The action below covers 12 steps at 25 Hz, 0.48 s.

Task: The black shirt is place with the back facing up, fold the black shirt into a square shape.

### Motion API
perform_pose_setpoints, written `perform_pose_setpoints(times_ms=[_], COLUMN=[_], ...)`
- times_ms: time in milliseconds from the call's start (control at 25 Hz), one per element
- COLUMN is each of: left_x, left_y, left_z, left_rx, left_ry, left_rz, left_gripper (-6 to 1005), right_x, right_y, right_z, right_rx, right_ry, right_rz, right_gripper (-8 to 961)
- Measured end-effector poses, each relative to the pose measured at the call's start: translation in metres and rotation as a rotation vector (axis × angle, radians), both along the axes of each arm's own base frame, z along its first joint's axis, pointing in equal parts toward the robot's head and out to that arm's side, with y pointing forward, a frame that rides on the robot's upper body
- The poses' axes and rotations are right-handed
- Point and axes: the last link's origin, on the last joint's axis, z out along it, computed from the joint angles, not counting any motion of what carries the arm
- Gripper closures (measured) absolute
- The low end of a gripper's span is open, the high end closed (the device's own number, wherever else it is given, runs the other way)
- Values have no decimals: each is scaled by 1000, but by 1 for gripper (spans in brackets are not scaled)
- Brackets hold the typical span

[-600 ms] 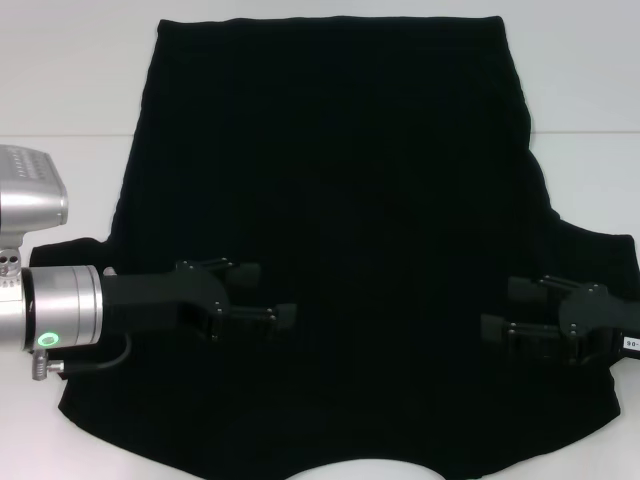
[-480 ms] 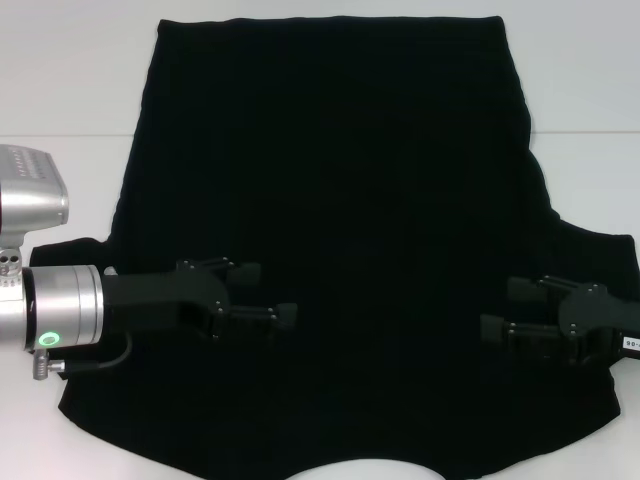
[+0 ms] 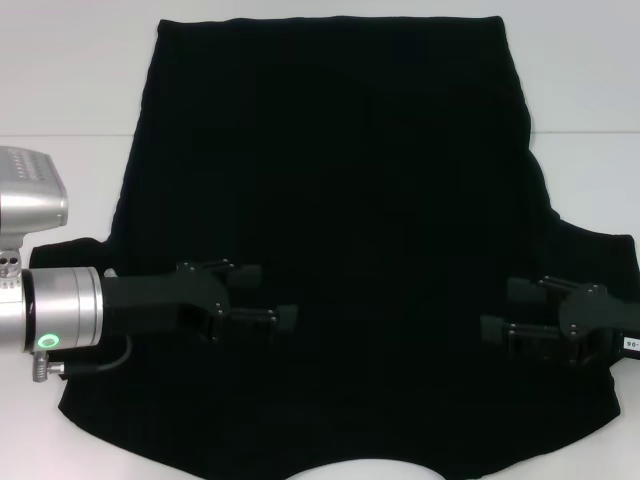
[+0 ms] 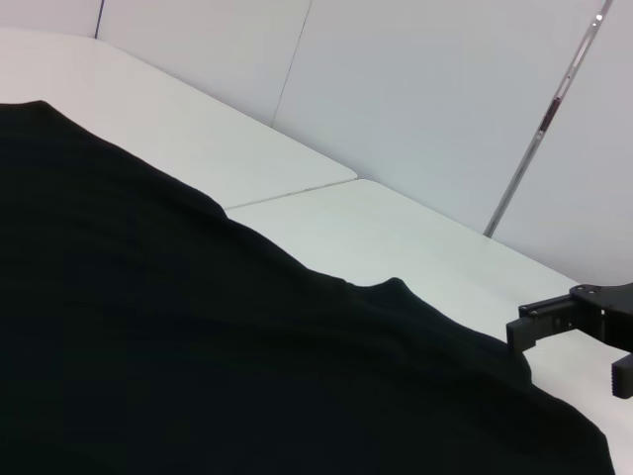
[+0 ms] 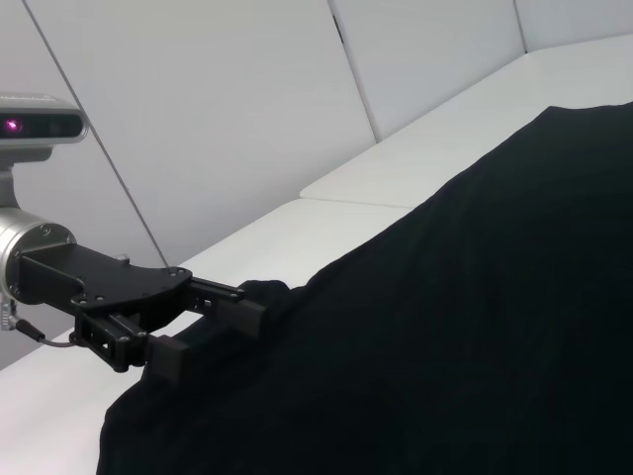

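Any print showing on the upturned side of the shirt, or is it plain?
Plain black; no print shows on the black shirt, clearest in the head view.

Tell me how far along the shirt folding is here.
Barely begun. Done: the black shirt lies spread flat, blank side up, on the white table. In hand: left gripper and right gripper, both open, hover over its sleeves. Left: every fold.

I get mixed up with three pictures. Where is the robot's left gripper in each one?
Head view: the left gripper is low on the left, over the black shirt.
Left wrist view: not seen; the gripper at the edge is the right gripper.
Right wrist view: left gripper at the shirt's edge.
Shared landmark: the black shirt.
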Motion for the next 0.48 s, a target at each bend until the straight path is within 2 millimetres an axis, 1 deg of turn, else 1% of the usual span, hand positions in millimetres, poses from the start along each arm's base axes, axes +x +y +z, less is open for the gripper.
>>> perform_pose_setpoints(times_ms=[120,160,200,280,360,480], left_x=[-3,-8,-8,-17,-25,-44], left_y=[3,7,7,10,10,5], left_z=[6,15,17,34,50,70], left_rx=[22,48,49,61,41,3], left_ry=[-27,-70,-78,-135,-176,-217], left_rz=[51,137,151,262,367,539], left_gripper=[66,66,66,66,70,82], right_x=[-1,-3,-4,-6,-11,-13], right_y=[4,10,16,30,49,73], right_z=[5,10,18,36,59,89], right_rx=[7,15,22,26,21,44], right_ry=[32,55,81,133,181,211], right_rz=[-49,-94,-145,-255,-363,-492], right_gripper=[13,13,13,13,13,13])
